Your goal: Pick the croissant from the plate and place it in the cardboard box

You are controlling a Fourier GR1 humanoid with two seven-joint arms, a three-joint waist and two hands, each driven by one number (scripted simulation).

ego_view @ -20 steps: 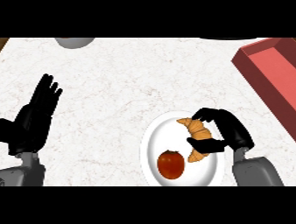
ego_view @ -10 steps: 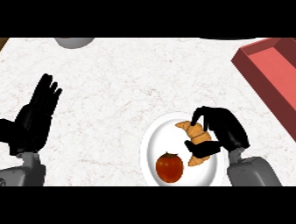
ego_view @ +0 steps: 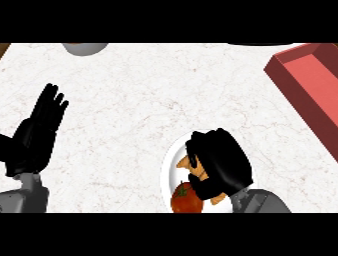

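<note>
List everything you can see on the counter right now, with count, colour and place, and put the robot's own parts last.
counter: one, white speckled top, fills most of the view.
box: one, red-brown, open, at the right edge.
plate: one, white, lower centre, mostly hidden by the right hand.
croissant: one, golden brown, on the plate, only small parts show under the right hand.
tomato: one, red, on the plate's near side.
grey object: one, at the top edge left of centre, cut off; cannot tell what it is.
left hand: one, black, open, fingers up, resting at the left.
right hand: one, black, curled over the croissant on the plate.
</note>
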